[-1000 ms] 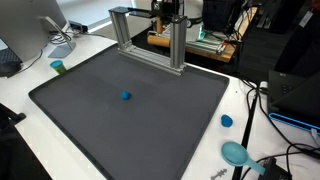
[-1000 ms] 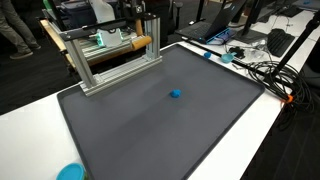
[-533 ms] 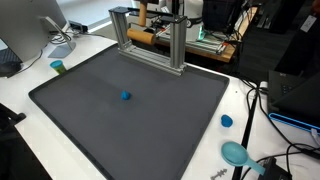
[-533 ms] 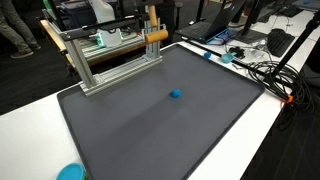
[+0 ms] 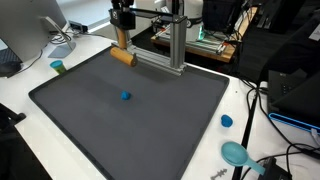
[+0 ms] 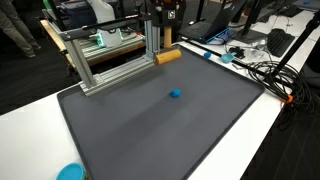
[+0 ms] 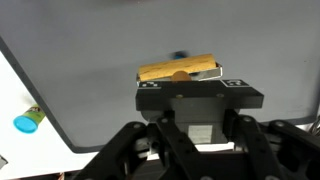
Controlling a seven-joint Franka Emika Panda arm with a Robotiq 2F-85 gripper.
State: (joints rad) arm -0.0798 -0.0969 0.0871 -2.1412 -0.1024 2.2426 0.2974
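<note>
Well off to the left of the jaws, a small teal cap (image 7: pixel 27 122) on the white counter (image 7: pixel 12 95); jaws clamped on a tan wooden roller (image 7: pixel 180 69), held by its upright handle above the dark mat (image 7: pixel 90 50); aluminium frame (image 5: pixel 178 48) just beside them in an exterior view.

The pincer (image 5: pixel 122 8) hangs pointing straight down, its dark body upright above the fingers in both exterior views. Its jaws are drawn in and clamped on a roller (image 7: pixel 180 70), which the wrist view shows lying crosswise beyond the tips, sticking out on either side.
</note>
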